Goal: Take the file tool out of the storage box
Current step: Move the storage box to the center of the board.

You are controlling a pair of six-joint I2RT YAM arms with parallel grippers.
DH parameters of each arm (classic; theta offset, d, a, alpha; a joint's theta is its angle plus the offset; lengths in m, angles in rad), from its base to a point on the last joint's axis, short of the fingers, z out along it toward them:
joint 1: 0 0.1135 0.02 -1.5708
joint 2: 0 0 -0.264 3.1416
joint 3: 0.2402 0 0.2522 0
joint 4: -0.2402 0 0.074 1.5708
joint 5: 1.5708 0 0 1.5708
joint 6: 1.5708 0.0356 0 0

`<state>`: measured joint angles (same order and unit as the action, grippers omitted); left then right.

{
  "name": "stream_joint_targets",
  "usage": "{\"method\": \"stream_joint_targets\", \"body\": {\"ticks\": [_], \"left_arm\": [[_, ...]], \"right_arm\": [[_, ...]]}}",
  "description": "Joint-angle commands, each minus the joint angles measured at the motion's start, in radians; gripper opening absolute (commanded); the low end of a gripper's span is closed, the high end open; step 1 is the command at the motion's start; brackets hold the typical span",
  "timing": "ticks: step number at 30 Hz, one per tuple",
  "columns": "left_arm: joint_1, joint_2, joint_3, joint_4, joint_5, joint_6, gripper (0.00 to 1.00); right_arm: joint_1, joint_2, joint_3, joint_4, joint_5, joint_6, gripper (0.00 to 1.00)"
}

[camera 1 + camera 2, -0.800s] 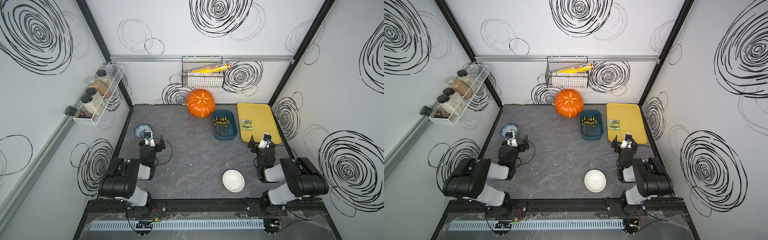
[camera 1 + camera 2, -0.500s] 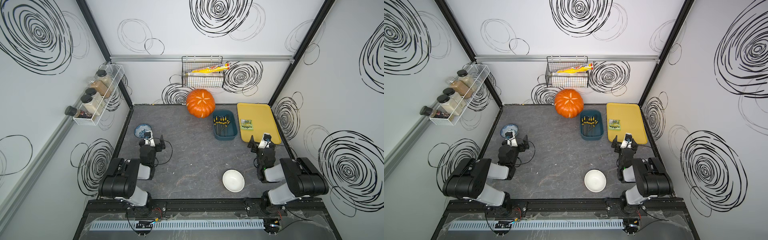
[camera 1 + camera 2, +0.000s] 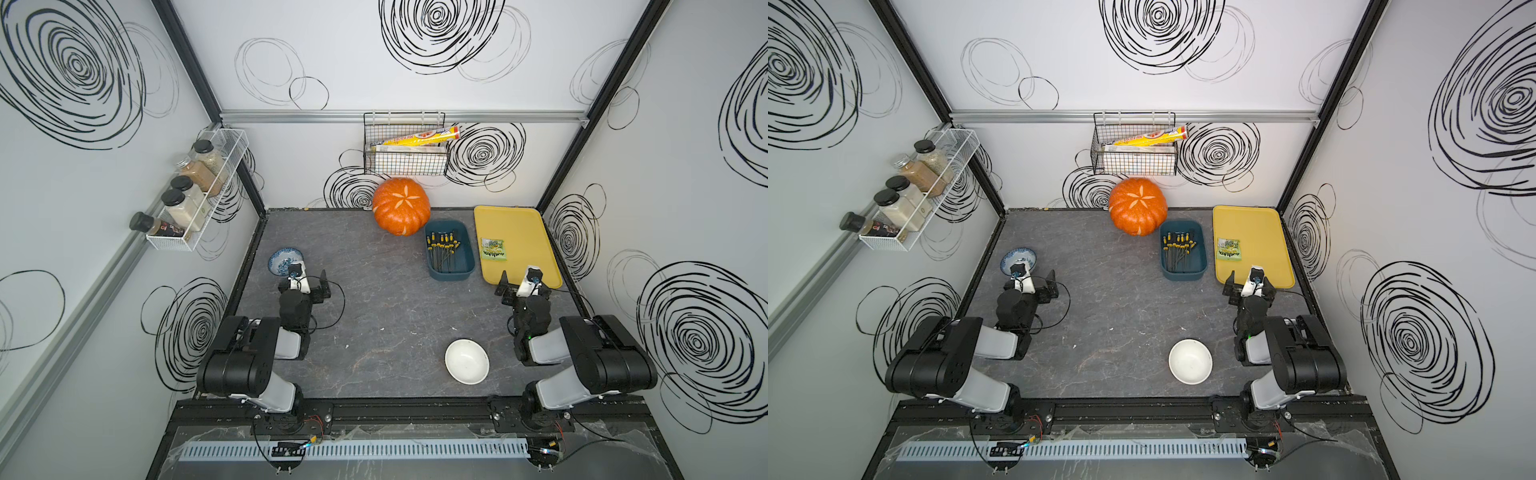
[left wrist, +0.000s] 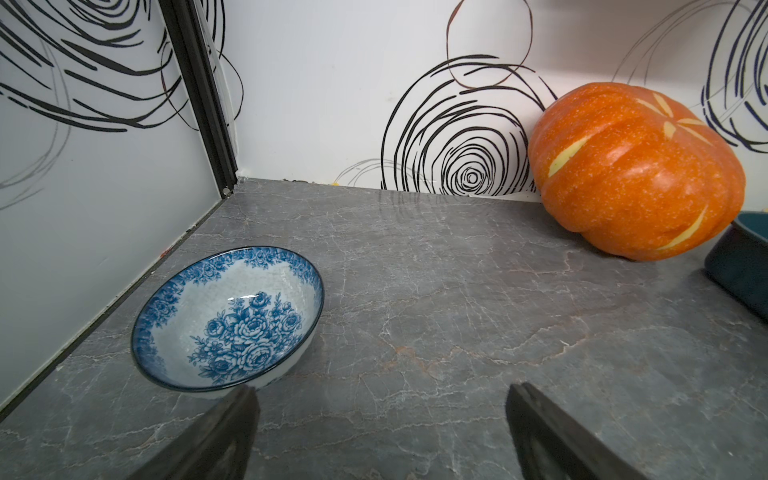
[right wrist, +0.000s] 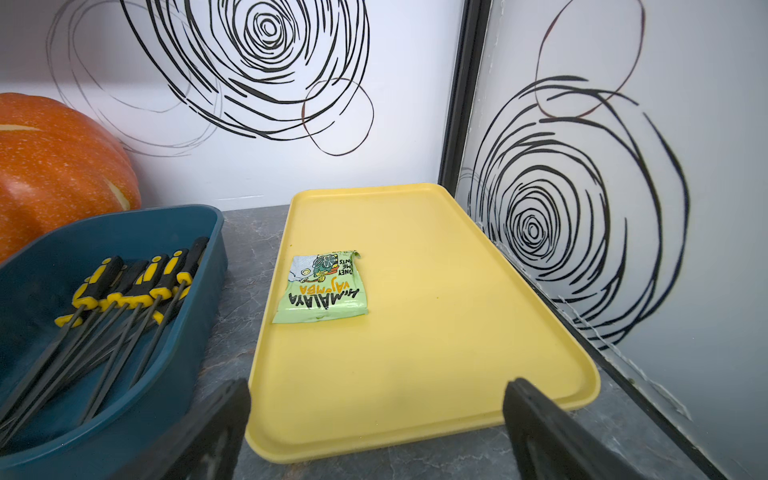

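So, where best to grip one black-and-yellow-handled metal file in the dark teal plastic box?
Likely the outermost file's thick handle, from above, jaws across it: the files lie flat and crowded in the low-walled box, their shafts thin and overlapping.

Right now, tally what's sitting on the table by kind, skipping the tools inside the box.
Bowls: 2, the blue-patterned bowl and the white bowl
Pumpkin: 1
Box: 1
Tray: 1
Packet: 1
Total: 6

Teal storage box (image 3: 451, 275) — yellow-handled file tools (image 3: 441, 252) inside, pumpkin (image 3: 401, 206) at its far corner, yellow tray (image 3: 523, 224) just beside, white bowl (image 3: 466, 360) well apart
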<state>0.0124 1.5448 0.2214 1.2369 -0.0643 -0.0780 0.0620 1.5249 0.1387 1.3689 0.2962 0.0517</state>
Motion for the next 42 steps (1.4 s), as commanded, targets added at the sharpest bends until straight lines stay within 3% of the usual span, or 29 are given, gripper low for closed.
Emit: {"method": "stream_joint_targets", "body": {"ticks": [1,5,8,11,15,17,20,24,29,32,37,42], "left_arm": [[0.003,0.009,0.018,0.059,0.007,0.008,0.99],[0.016,0.008,0.015,0.063,0.029,0.003,0.99],[0.014,-0.015,0.024,0.031,0.006,-0.007,0.99],[0.004,-0.079,0.025,-0.023,-0.033,-0.007,0.99],[-0.049,-0.178,0.095,-0.206,-0.143,0.016,0.99],[-0.072,-0.234,0.175,-0.369,-0.186,-0.068,0.99],[-0.099,-0.306,0.274,-0.565,-0.117,-0.153,0.99],[-0.214,-0.353,0.363,-0.681,-0.056,-0.197,0.99],[-0.276,-0.289,0.512,-0.841,0.174,-0.335,0.78],[-0.299,-0.196,0.551,-0.831,0.298,-0.42,0.75],[-0.345,-0.089,0.591,-0.81,0.322,-0.481,0.66],[-0.356,-0.019,0.646,-0.871,0.297,-0.471,0.64]], "right_arm": [[-0.002,0.006,0.012,0.029,0.012,-0.008,1.0],[-0.002,0.004,0.011,0.031,0.007,-0.01,1.0],[-0.002,0.002,0.007,0.039,-0.043,-0.028,1.0],[-0.002,-0.032,-0.014,0.062,-0.011,-0.019,1.0],[-0.001,-0.209,0.021,-0.149,-0.053,-0.047,1.0],[0.001,-0.287,0.069,-0.278,-0.071,-0.027,1.0],[0.001,-0.333,0.199,-0.496,-0.206,0.054,0.97],[0.001,-0.211,0.414,-0.71,-0.352,0.109,0.92],[0.0,0.007,0.722,-1.01,-0.416,0.134,0.86],[0.001,0.1,0.841,-1.109,-0.451,0.132,0.82],[0.002,0.259,1.015,-1.26,-0.524,0.117,0.74],[0.011,0.376,1.131,-1.354,-0.538,0.106,0.68]]}}
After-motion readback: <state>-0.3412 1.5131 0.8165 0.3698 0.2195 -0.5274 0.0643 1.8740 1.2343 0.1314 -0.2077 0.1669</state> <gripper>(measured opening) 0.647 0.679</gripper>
